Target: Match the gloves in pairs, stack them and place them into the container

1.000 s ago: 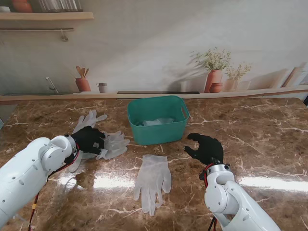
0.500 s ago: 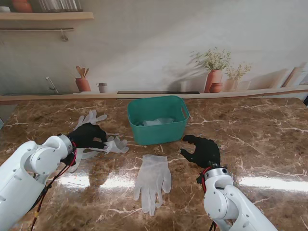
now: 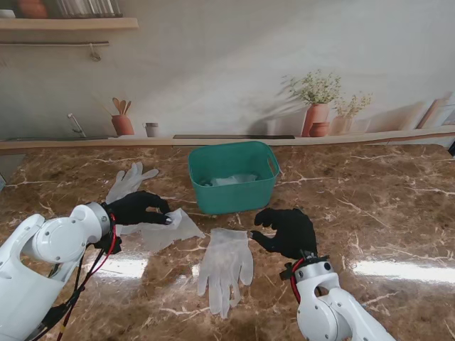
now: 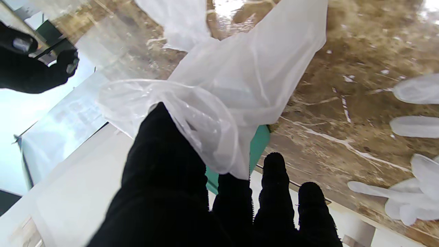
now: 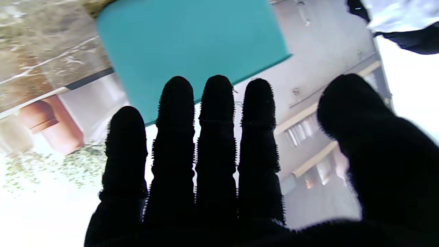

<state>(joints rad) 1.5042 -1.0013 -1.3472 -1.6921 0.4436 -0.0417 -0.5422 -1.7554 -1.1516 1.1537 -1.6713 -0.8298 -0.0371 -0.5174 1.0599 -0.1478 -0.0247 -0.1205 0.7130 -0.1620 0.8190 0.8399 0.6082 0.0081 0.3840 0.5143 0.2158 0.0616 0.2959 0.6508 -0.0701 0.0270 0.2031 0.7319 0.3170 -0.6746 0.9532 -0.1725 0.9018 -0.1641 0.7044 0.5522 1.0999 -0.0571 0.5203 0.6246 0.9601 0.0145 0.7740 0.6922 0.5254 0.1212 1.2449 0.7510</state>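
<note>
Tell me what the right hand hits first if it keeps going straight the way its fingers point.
Most likely the teal container: the right hand's fingers aim at its wall, with nothing visible between. Depth is unclear, so how soon is uncertain.

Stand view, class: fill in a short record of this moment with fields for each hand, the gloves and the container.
left hand: shut on a translucent glove, pinched in its fingers
right hand: open, holding nothing, beside the flat glove
flat glove: lying on the table, nearer to me than the container
far glove: on the table at the left, untouched
container: green, upright, something pale already inside
table: brown marble
</note>
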